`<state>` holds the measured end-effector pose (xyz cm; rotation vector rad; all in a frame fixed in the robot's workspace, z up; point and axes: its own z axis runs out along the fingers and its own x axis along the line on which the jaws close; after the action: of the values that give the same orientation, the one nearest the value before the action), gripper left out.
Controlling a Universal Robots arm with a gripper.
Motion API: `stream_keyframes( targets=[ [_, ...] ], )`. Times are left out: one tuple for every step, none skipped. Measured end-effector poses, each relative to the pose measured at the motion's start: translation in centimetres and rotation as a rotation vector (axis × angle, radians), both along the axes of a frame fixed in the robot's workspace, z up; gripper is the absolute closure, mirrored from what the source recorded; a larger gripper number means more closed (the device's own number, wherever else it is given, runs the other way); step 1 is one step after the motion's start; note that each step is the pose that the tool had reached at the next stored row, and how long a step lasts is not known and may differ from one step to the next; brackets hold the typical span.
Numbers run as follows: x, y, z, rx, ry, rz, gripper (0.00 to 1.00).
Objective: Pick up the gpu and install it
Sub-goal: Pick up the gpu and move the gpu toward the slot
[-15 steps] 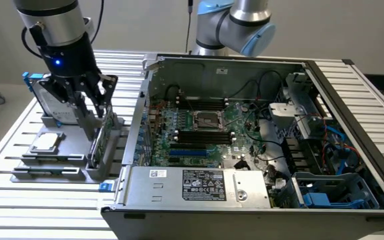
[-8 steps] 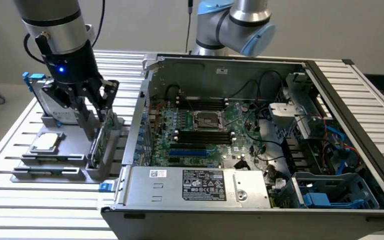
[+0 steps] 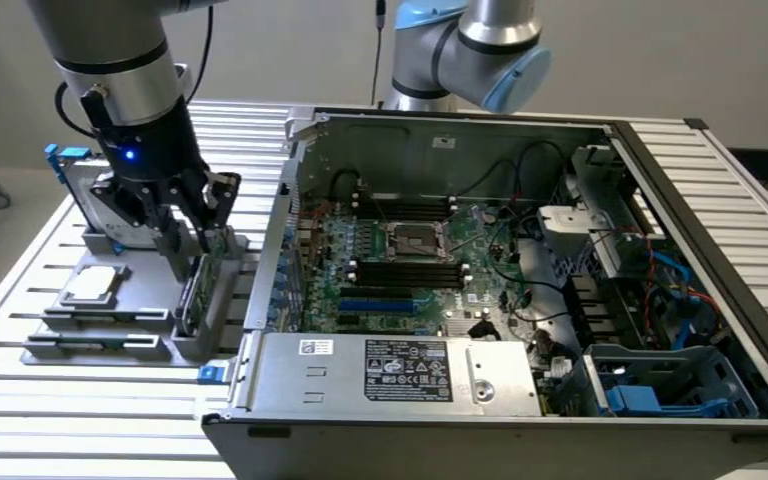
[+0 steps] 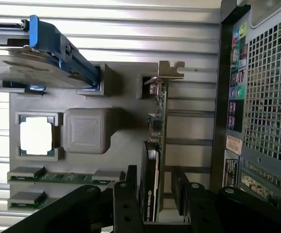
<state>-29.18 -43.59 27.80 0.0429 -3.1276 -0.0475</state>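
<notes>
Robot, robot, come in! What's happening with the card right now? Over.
Gripper open, fingers either side of the card. Card standing on edge in grey holder, not lifted. Hard drive sits apart.

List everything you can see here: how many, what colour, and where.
table: one, silver slats, under everything
computer case: one, grey, open, exterior view's right
motherboard: one, green, inside the case
power supply: one, silver, case's near edge
holder tray: one, grey, beside the case
gpu: one, green with black shroud, on edge in the tray
hard drive: one, silver and blue, in the tray
processor: one, silver, tray pocket
memory modules: two, green, flat in the tray
arms: two, silver, one above the tray, one behind the case
end effector: one, black, open, straddling the gpu
</notes>
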Motion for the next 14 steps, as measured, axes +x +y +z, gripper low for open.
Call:
stream_keyframes(
  targets=[
    [0.0,0.0,-0.18,0.0,0.0,0.0,0.58],
    [0.0,0.0,-0.37,-0.0001,0.0,0.0,0.58],
    [0.0,0.0,-0.56,0.0,0.0,0.0,0.58],
    [0.0,0.0,-0.74,0.0,-0.0001,-0.001,0.58],
    [0.0,-0.02,-0.91,0.0,-0.0001,-0.002,0.58],
    [0.0,-0.06,-1.09,0.0,0.0,-0.003,0.58],
    [0.0,-0.09,-1.28,0.0001,-0.0001,-0.006,0.58],
    [0.0,-0.14,-1.46,0.0001,-0.0001,-0.009,0.58],
    [0.1,-0.16,-1.63,0.0003,0.0,-0.014,0.58],
    [0.1,-0.17,-1.82,0.0004,0.0,-0.021,0.58],
    [0.1,-0.18,-2.01,0.0006,-0.0001,-0.029,0.58],
    [0.1,-0.18,-2.19,0.0007,-0.0001,-0.039,0.58],
    [0.1,-0.18,-2.35,0.0008,0.0,-0.05,0.58],
    [0.1,-0.18,-2.5,0.001,-0.0001,-0.062,0.58]
  ],
)
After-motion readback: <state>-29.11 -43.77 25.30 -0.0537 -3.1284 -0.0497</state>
